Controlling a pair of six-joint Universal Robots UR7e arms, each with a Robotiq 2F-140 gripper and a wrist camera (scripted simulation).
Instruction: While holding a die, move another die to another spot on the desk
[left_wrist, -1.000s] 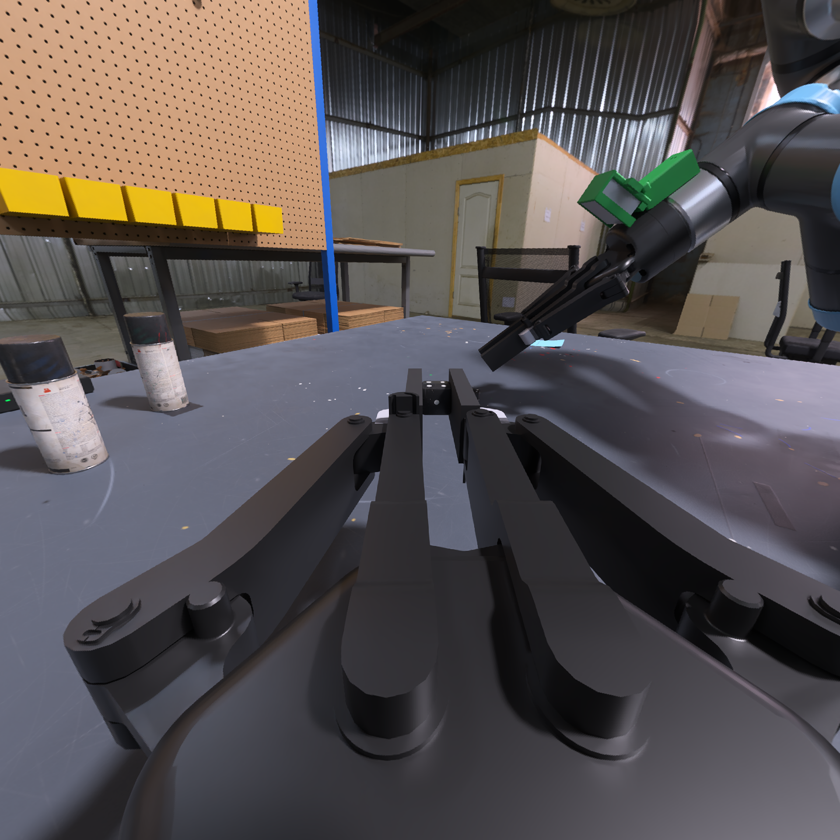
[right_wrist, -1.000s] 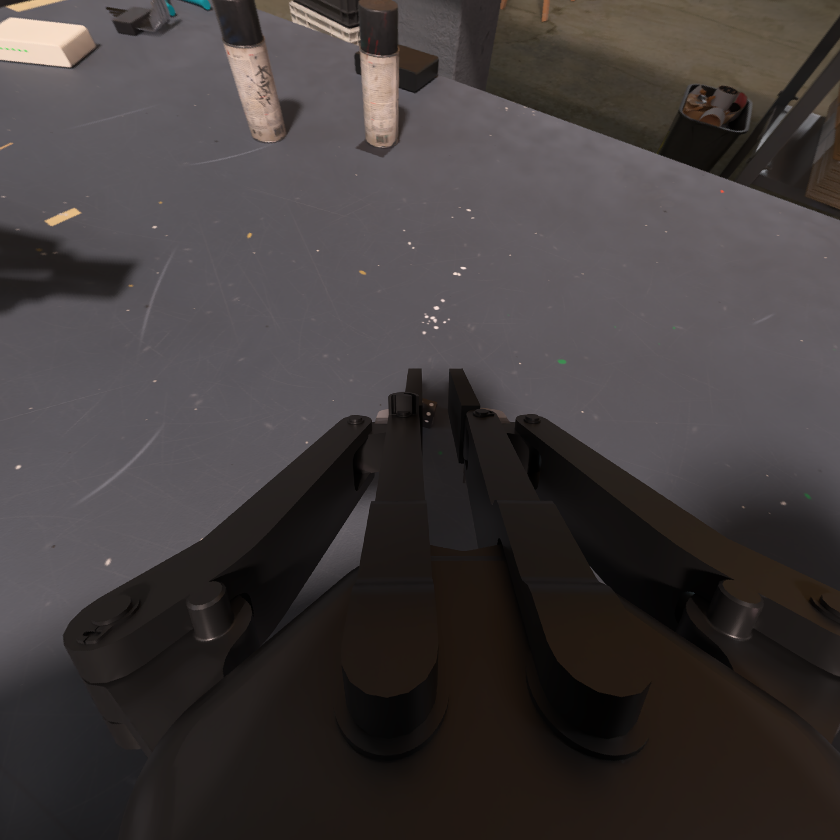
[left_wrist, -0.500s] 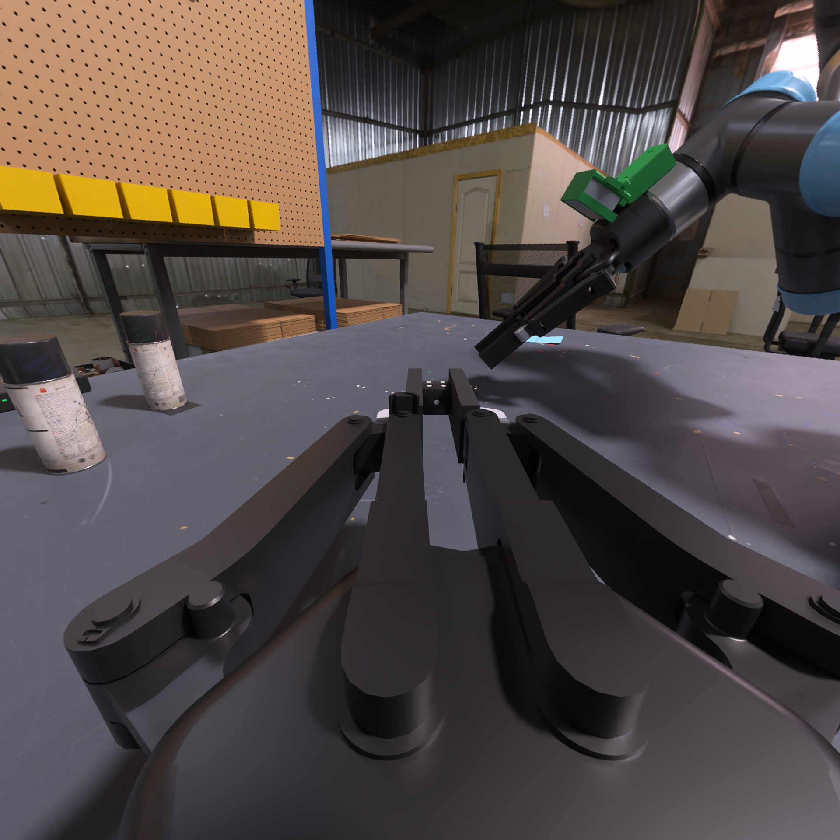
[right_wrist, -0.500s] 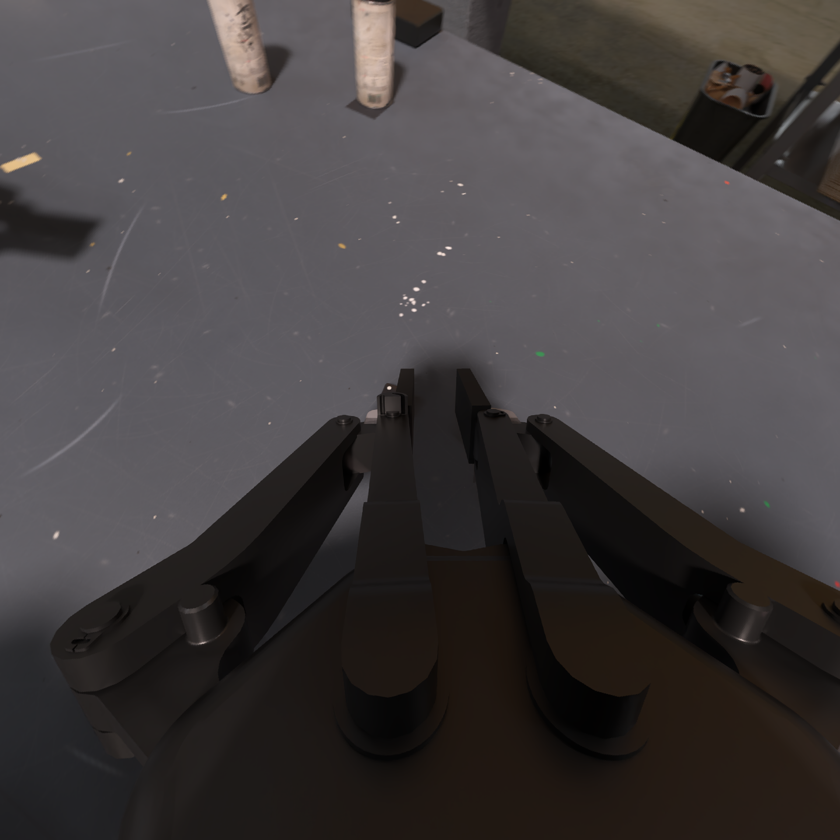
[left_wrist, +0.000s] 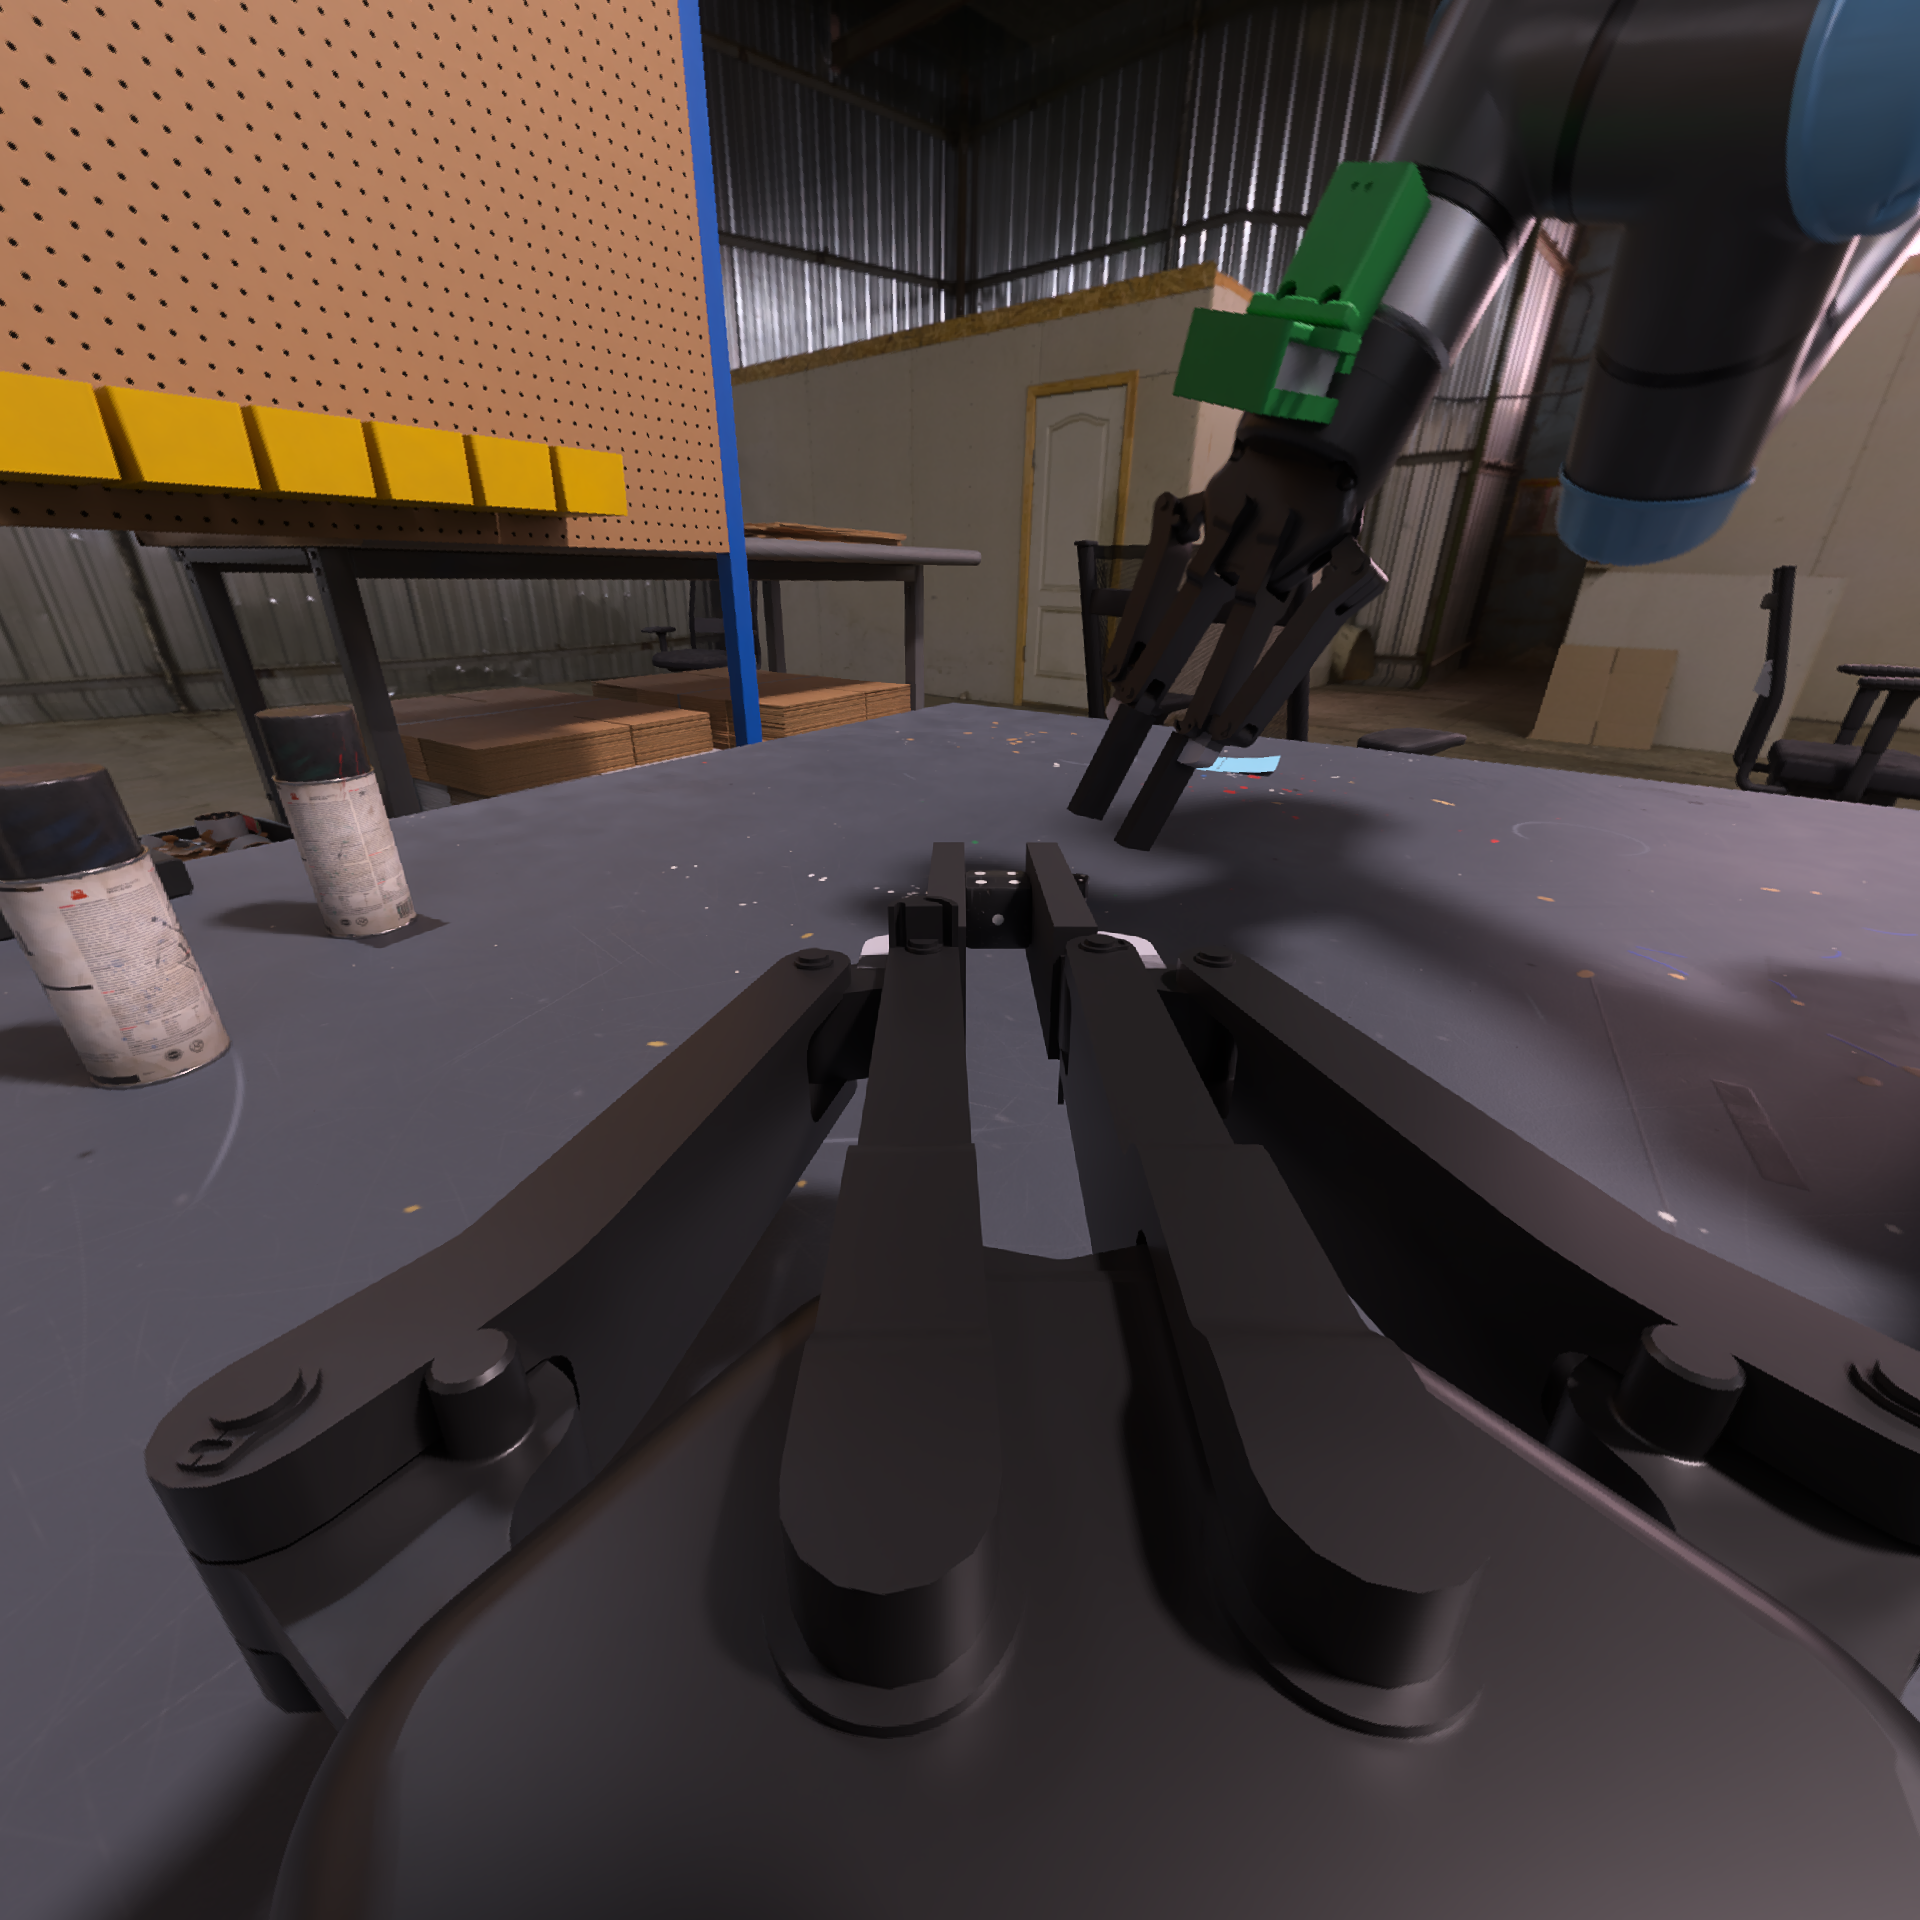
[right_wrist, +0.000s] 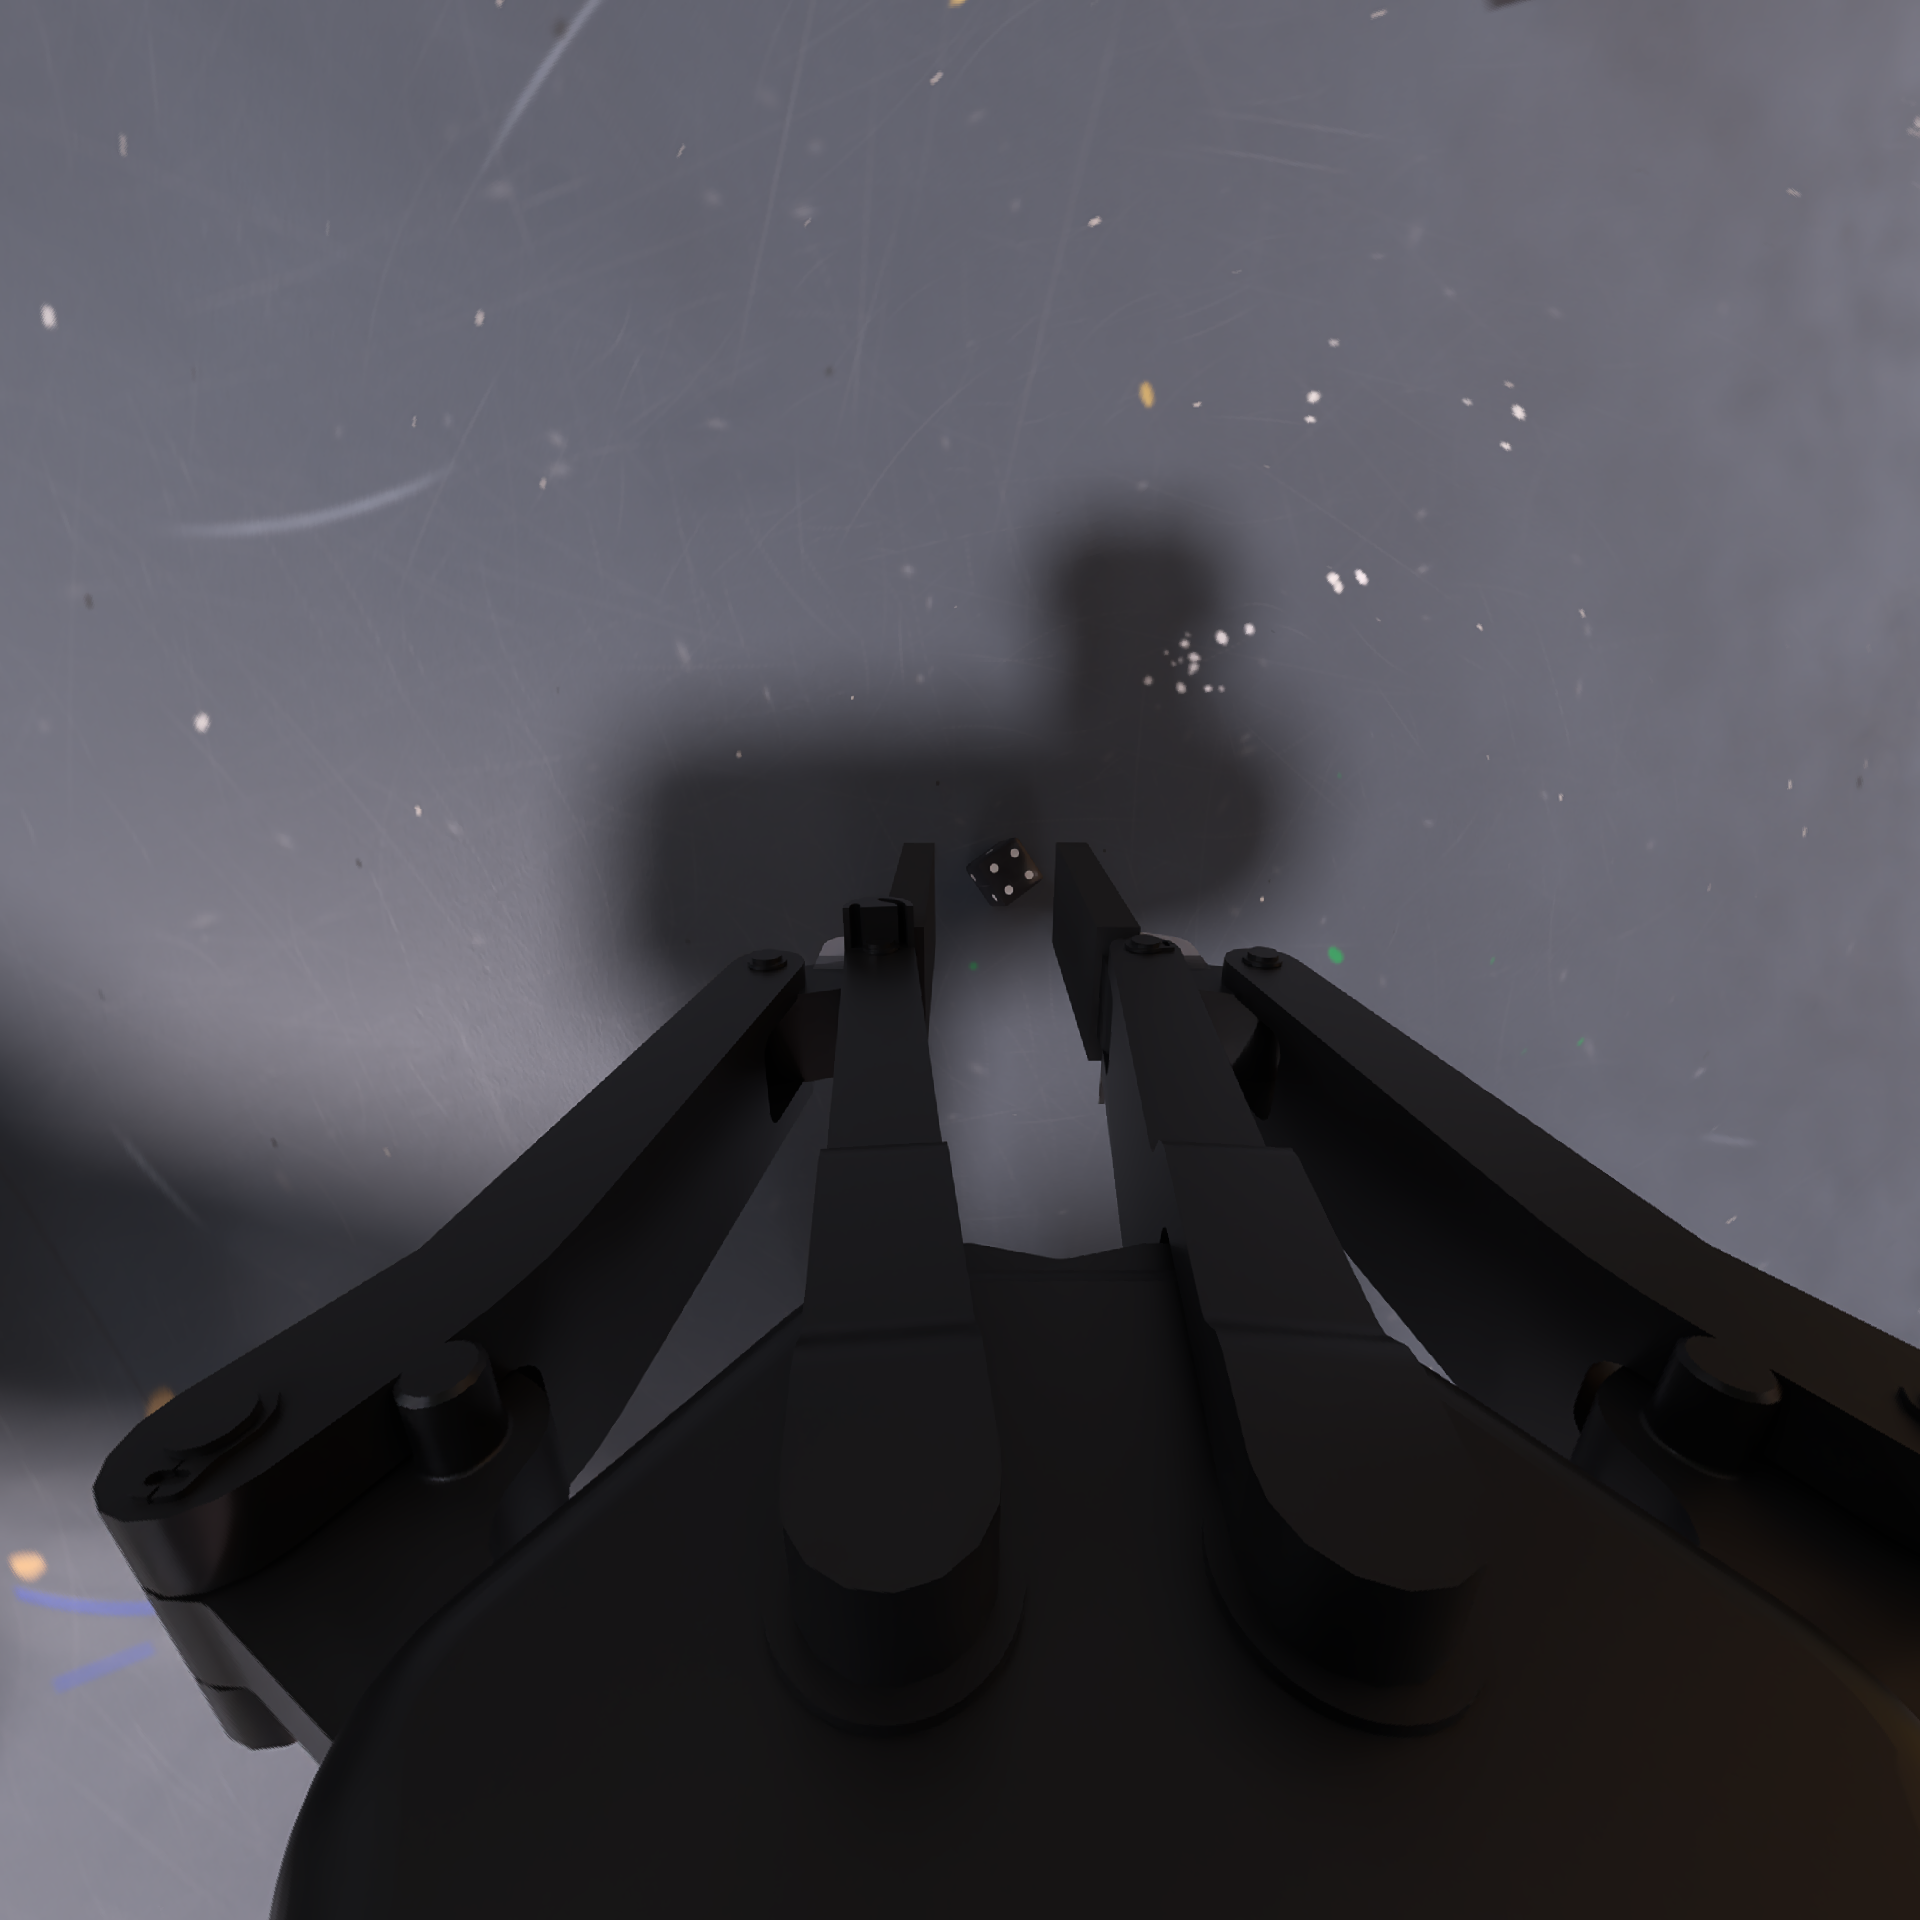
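Observation:
My left gripper (left_wrist: 995, 862) is shut on a black die with white pips (left_wrist: 995, 902), held between its fingertips low over the grey desk (left_wrist: 520, 1039). My right gripper (right_wrist: 997, 854) points steeply down at the desk with its fingers parted. A second black die (right_wrist: 1004, 871) shows in the gap just past its fingertips, touching neither finger; I cannot tell whether it rests on the desk. The right gripper also shows in the left wrist view (left_wrist: 1114, 821), hanging just beyond and right of my left fingertips.
Two spray cans (left_wrist: 114, 935) (left_wrist: 338, 826) stand on the desk's left side. A pegboard with yellow bins (left_wrist: 343, 208) rises behind them. A blue scrap of tape (left_wrist: 1242, 766) lies near the far edge. The right arm (left_wrist: 1662, 260) looms at upper right.
My right gripper has swung down to face the desk and opened; the die it held now sits free between its fingertips. My left gripper still holds its die.

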